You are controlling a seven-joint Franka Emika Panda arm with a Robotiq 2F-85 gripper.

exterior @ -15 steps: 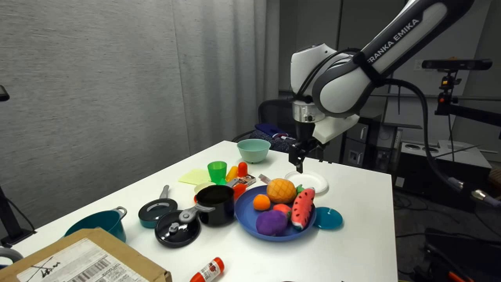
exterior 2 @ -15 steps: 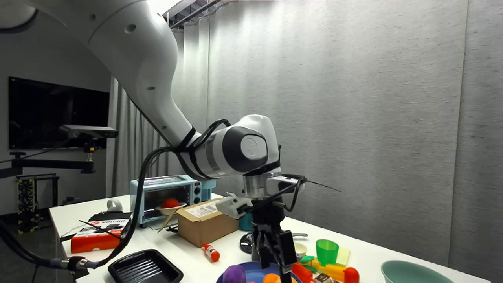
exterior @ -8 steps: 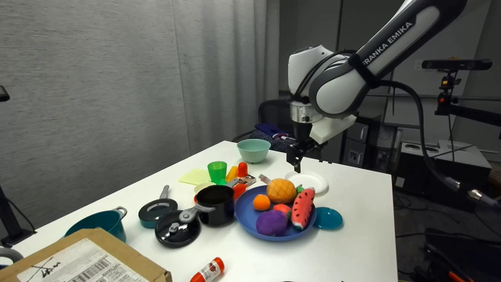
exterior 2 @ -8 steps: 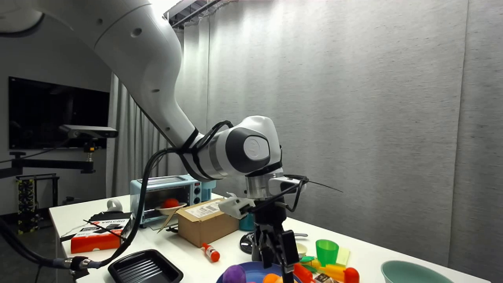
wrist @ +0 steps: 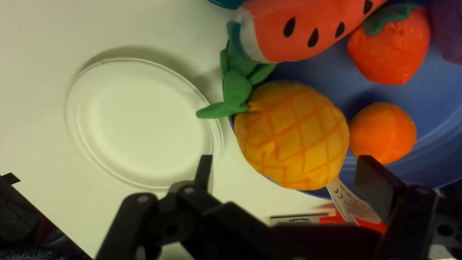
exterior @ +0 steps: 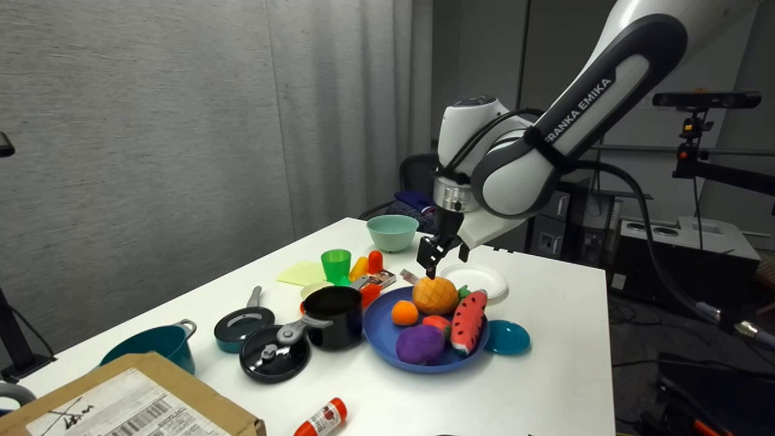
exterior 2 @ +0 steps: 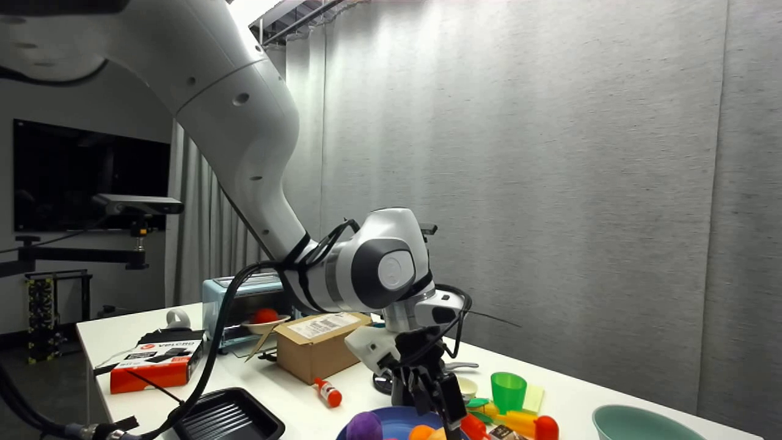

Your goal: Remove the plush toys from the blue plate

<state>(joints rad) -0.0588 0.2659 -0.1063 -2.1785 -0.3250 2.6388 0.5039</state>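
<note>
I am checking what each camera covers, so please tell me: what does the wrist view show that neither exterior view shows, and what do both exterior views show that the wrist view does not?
Only the wrist view shows a legible CE mark, on the white tag of the pineapple toy.
Only the exterior views show the green cup, the cardboard box and the grey curtain.
All share the blue plate, the orange toy, the purple toy and the claw, which the wrist view shows open.
</note>
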